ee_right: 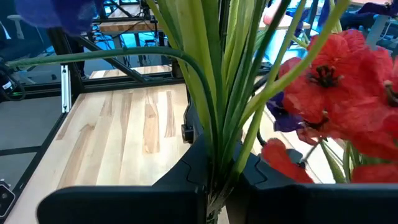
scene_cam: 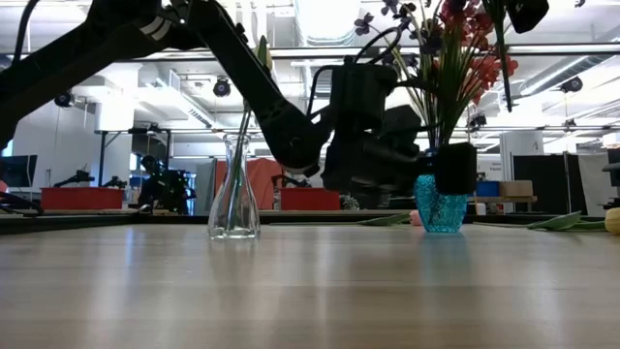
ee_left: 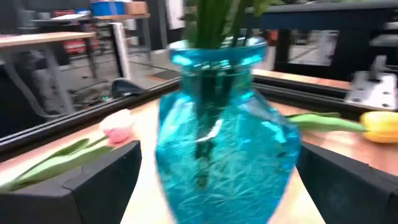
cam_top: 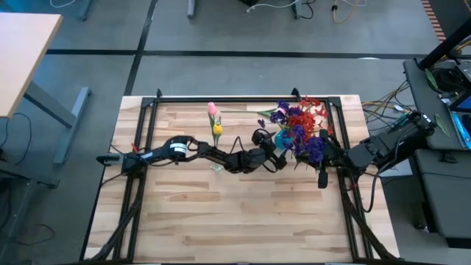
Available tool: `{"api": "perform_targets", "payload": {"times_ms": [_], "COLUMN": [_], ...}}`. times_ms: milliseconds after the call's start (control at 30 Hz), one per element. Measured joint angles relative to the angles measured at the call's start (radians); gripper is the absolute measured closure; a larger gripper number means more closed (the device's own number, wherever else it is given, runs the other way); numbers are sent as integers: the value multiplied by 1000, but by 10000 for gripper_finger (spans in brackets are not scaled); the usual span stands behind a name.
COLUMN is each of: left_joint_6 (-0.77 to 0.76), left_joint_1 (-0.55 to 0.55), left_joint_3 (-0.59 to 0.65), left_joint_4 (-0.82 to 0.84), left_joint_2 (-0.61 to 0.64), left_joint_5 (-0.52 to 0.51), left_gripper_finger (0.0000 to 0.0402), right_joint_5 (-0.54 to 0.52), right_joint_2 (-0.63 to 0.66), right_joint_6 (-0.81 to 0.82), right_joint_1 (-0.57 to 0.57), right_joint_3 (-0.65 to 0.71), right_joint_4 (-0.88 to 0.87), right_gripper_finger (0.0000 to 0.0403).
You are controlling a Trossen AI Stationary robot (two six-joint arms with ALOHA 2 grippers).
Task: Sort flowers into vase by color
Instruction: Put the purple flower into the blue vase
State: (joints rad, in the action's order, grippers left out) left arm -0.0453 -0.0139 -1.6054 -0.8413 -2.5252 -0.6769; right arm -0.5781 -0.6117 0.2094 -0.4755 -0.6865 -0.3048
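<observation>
Fingers (ee_left: 99, 186) of the left gripper (ee_left: 214, 186) spread around the blue vase (ee_left: 224, 143); right gripper (ee_right: 217, 186) pinches flower stems (ee_right: 214, 93) mid-frame.

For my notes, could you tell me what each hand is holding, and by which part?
The right hand grips the bunch of flower stems low down. The left hand is open around the blue vase, holding nothing.

Light wooden table (cam_top: 243, 213), black frame rail (cam_top: 243, 97) along far edge. Second desk (cam_top: 22, 51) on grey floor (cam_top: 96, 29). Cables (cam_top: 383, 103) beside.
</observation>
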Motion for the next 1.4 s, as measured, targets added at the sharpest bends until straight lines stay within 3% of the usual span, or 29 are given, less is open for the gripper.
{"api": "perform_targets", "payload": {"times_ms": [100,600,1200,1400], "left_joint_6": [0,1,2,-10], "left_joint_1": [-3,-30,-37,-37], "left_joint_3": [0,0,-2,-2], "left_joint_4": [-5,-10,-54,-56], "left_joint_2": [0,0,-40,-58], "left_joint_5": [57,97,139,136], "left_gripper_finger": [2,3,52,54], "right_joint_5": [0,0,0,-84], "right_joint_2": [0,0,-8,-41], "right_joint_6": [0,0,1,35], "right_joint_1": [0,0,0,0], "right_joint_3": [0,0,2,2], "right_joint_4": [0,3,3,4], "right_gripper_finger": [385,385,385,385]}}
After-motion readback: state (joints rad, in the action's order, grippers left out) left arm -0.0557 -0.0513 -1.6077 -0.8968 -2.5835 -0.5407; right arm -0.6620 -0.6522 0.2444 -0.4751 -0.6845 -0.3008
